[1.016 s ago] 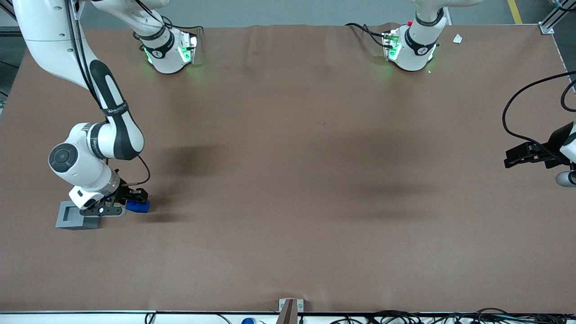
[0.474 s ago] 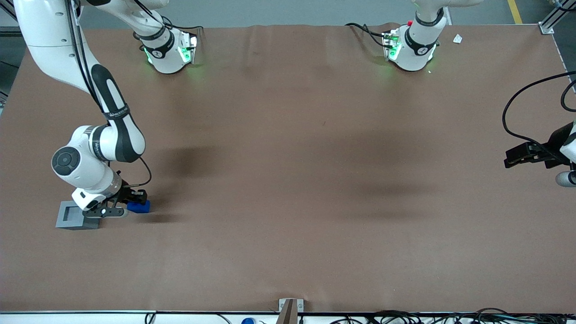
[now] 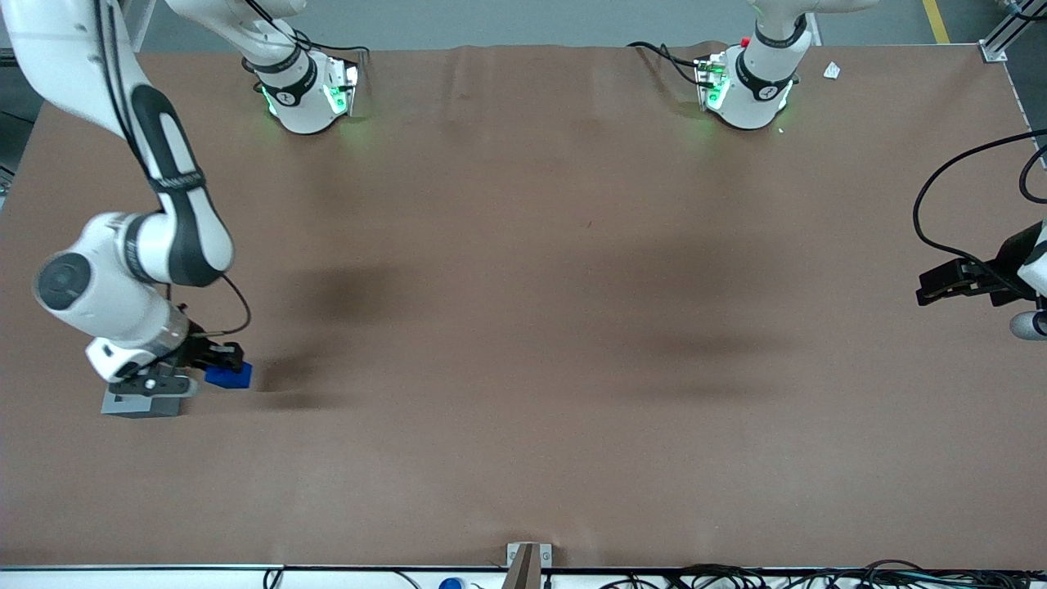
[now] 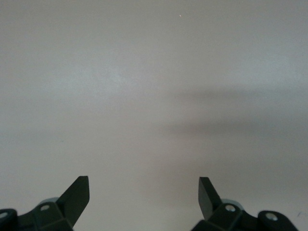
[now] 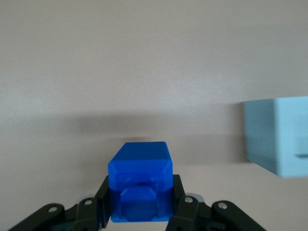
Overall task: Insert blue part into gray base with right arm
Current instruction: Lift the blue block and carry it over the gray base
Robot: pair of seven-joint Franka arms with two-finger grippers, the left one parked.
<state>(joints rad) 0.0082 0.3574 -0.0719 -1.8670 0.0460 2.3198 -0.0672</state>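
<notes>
At working arm's end of bench, my hand clamped blue part between both fingers, lifted off surface. Part's stepped end faced wrist camera. Gray base sat just beside, partly under my wrist.

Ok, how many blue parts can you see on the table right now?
1. The blue part is clamped in the right arm's gripper, just beside the gray base at the working arm's end of the table. No other shows.
</notes>
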